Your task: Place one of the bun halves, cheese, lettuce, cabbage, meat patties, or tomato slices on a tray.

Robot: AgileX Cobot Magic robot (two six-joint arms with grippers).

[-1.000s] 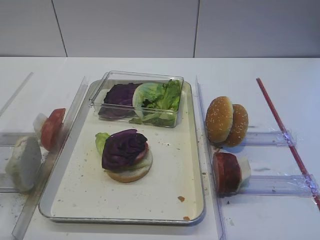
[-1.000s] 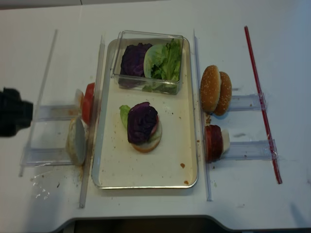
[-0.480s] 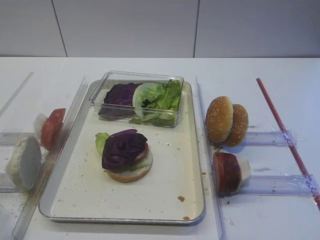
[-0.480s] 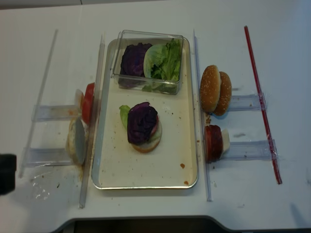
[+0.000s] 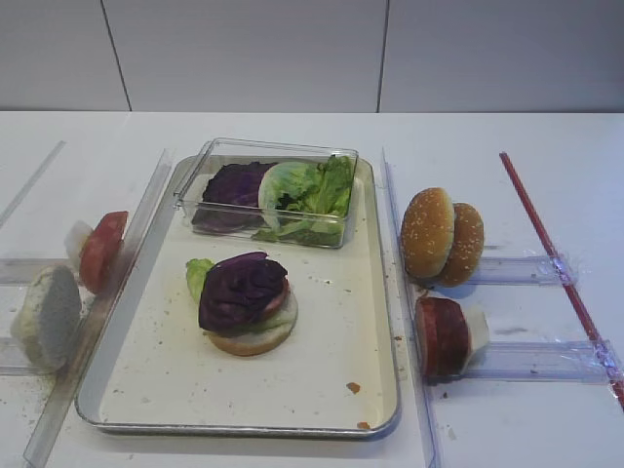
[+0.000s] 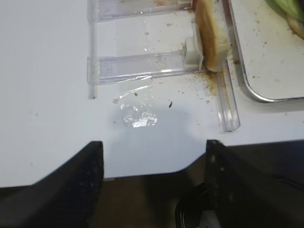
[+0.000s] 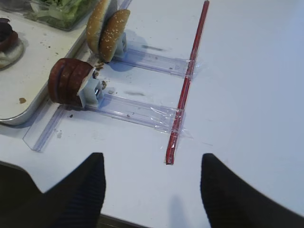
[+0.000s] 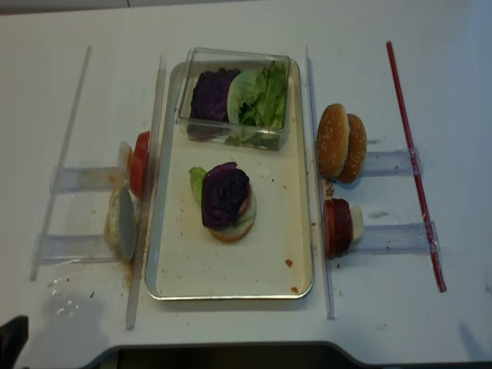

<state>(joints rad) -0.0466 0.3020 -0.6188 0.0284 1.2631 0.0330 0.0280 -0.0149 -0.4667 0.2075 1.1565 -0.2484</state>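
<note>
Your left tool point(image 6: 152, 156) has its fingers apart, empty, hanging at the bench edge well away from the cabbage point(image 5: 241, 290), which tops the stack on the tray point(image 5: 331, 390). Right tool point(image 7: 149, 175) likewise apart, well away from the sesame bun halves point(image 7: 107, 29).

Lighting's bright and even, prob overhead, so shadows are soft and short, e.g. the small one right of the sesame-topped golden bun halves point(image 5: 442, 236). The glossy white table point(image 8: 400, 307) looks a bit washed out w/ mild glare. The realsense view is softer and dimmer twd the bottom. In both wrist cams the near claw fingers point(image 7: 76, 194) are dark and blurry.
</note>
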